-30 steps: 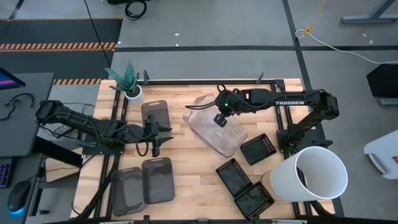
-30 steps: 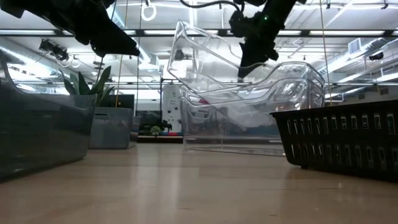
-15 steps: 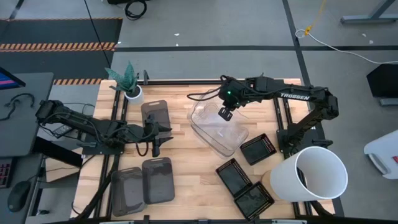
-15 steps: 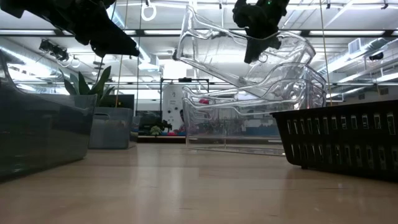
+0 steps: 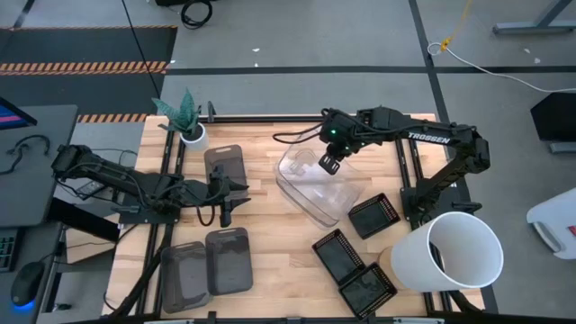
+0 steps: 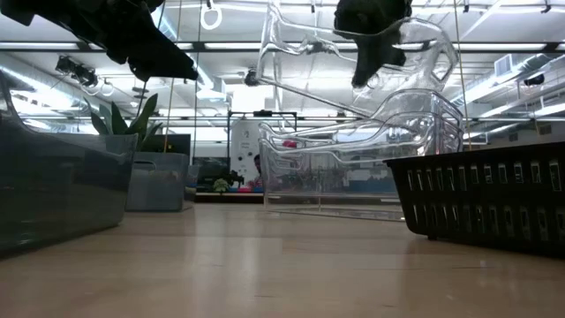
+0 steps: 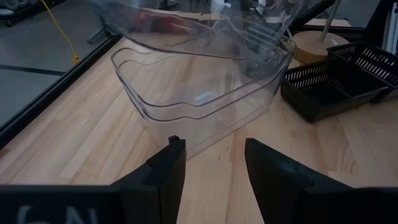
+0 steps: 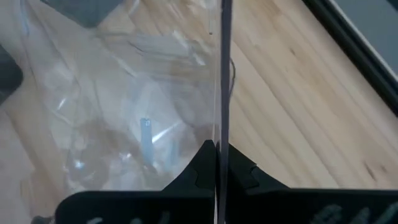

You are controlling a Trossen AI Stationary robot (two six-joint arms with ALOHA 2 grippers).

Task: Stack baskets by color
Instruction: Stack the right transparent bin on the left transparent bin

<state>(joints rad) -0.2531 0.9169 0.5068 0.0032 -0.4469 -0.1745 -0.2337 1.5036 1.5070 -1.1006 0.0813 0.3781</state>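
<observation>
Pinching one clear basket (image 5: 306,171) above another (image 5: 326,202), right gripper (image 5: 329,165) stays clamped; left gripper (image 5: 225,214) gapes.

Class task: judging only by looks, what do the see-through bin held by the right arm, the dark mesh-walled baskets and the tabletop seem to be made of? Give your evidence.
Clear bin: likely rigid glossy plastic; the room shows through it and its edges glint.
Black mesh baskets: probably matte moulded plastic; even slotted walls.
Tabletop: looks like pale wood planks; visible grain and seams.
</observation>
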